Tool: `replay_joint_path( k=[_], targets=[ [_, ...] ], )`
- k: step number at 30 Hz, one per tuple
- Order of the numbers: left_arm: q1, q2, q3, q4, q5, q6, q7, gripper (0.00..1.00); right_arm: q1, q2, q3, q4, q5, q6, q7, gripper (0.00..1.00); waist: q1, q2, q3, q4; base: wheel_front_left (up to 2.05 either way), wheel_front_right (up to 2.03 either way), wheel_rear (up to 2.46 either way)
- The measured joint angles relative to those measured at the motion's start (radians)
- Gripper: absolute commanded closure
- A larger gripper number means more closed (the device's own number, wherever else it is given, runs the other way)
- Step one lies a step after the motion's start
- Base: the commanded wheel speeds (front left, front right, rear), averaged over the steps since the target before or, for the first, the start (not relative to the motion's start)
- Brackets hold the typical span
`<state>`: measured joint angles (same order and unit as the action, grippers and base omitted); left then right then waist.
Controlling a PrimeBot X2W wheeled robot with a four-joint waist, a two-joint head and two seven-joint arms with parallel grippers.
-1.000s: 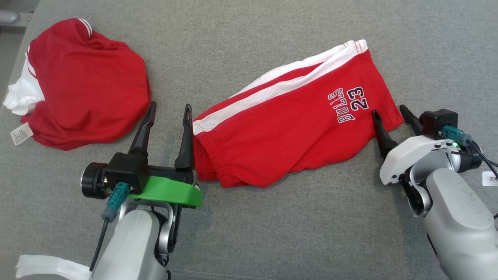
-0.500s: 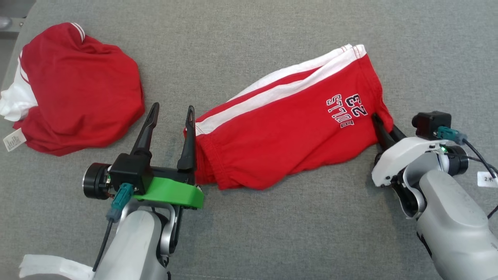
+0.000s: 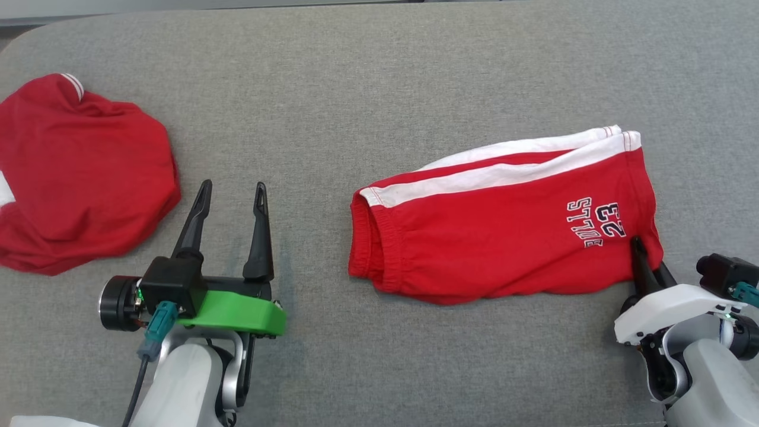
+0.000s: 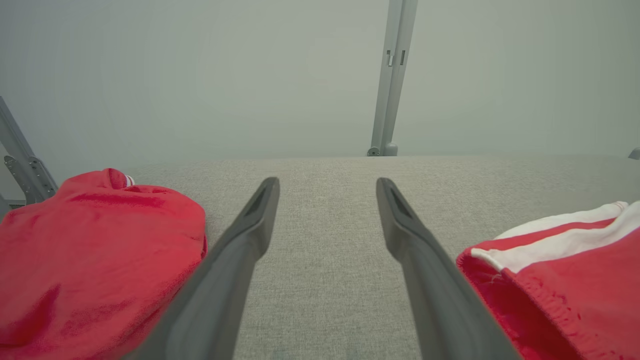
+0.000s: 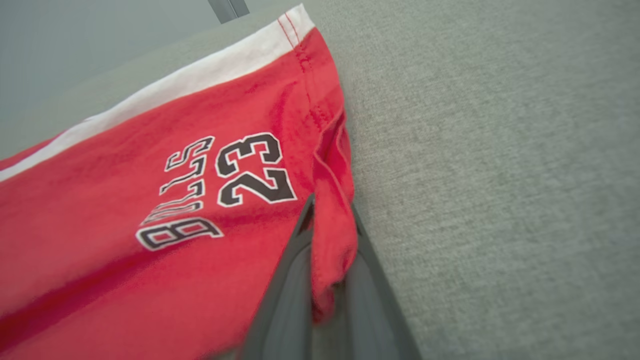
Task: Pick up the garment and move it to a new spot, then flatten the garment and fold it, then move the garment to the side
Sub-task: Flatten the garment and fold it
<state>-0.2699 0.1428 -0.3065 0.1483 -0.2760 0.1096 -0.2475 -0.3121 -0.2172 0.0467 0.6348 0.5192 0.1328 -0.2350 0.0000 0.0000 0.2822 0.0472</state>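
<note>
The garment (image 3: 504, 237) is a pair of red shorts with white side stripes and a "BULLS 23" print, lying folded on the grey padded surface (image 3: 379, 77) at the right. My right gripper (image 3: 646, 258) is shut on its lower right hem corner, and in the right wrist view a fold of red cloth (image 5: 332, 235) sits pinched in the right gripper (image 5: 331, 210). My left gripper (image 3: 232, 187) stands open and empty to the left of the waistband, apart from it. The left wrist view has the waistband end (image 4: 565, 280) right of the open left gripper (image 4: 327, 185).
A second red garment (image 3: 77, 178) (image 4: 90, 250) lies heaped at the far left, also left of the fingers. Bare grey fabric stretches between the two garments and behind them. A grey metal post (image 4: 392, 75) stands beyond the far edge.
The right gripper shut on the shorts' hem corner and drew the shorts rightward, away from the left gripper's finger. The head camera shifted too. The left gripper stayed open.
</note>
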Motion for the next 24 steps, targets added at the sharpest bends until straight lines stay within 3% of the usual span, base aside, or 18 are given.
replay_joint_path(
  k=[9, 16, 24],
  targets=[
    [0.014, 0.009, -0.002, -0.019, -0.008, 0.006, 0.016, 0.0, 0.04, 0.033, -0.051, -0.096, -0.051, -0.001, 0.033, 1.0, 0.0, 0.0, -0.021, -0.039, 0.0, 0.0, 0.0],
    [0.025, 0.016, -0.013, -0.022, -0.021, 0.005, 0.025, 0.0, -0.001, 0.095, 0.091, -0.338, -0.125, -0.002, 0.121, 1.0, 0.0, 0.0, -0.057, -0.034, 0.0, 0.0, 0.0],
    [0.036, 0.01, -0.027, -0.019, -0.022, 0.01, 0.026, 0.0, -0.006, 0.151, 0.268, -0.453, -0.126, -0.002, 0.199, 1.0, 0.0, 0.0, -0.08, 0.002, 0.0, 0.0, 0.0]
  ],
)
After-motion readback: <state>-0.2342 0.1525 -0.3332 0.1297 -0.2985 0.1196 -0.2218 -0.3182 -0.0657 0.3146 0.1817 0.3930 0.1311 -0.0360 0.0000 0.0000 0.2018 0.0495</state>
